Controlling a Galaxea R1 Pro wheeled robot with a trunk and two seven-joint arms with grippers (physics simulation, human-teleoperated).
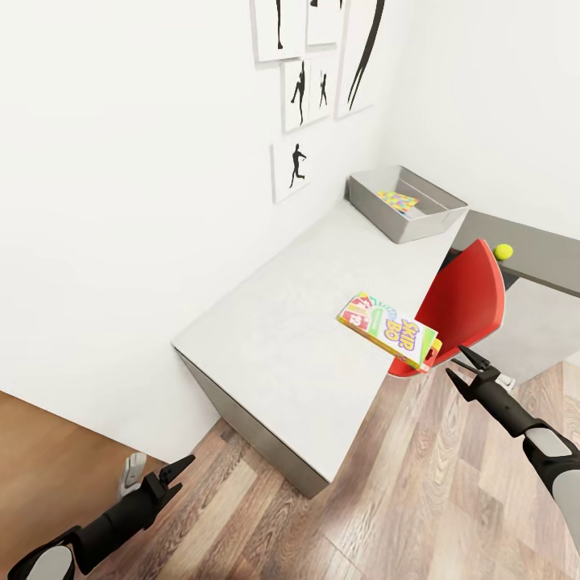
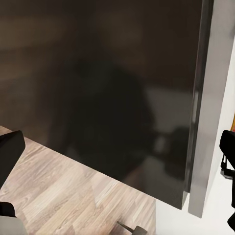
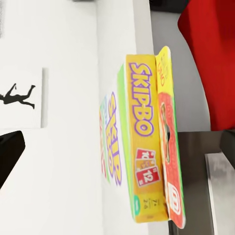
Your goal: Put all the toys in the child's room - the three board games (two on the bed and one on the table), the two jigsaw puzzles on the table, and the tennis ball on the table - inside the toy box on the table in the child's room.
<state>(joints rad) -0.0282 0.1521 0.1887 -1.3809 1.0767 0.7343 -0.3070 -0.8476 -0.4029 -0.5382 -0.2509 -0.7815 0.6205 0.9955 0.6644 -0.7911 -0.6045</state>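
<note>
Right gripper (image 1: 465, 364) hangs open just off the Skip-Bo box (image 1: 389, 329), which overhangs the table (image 1: 274, 322) edge, handy for a grasp; left gripper (image 1: 179, 470) idles open, arm low. Toy box (image 1: 439, 215) sits well beyond. Right wrist view: box edge-on (image 3: 144, 147), fingers apart.

Skip-Bo box (image 3: 147, 147) at the table (image 1: 274, 322) edge, next to the red chair (image 1: 467, 302): "SKIP-BO" in purple letters on its yellow side, same name again on the top face. Small red card art on that side reads "12". Flap at the box's end says "UNO". From above, box top (image 1: 391, 330) shows "SKIP-BO" and a "12".
</note>
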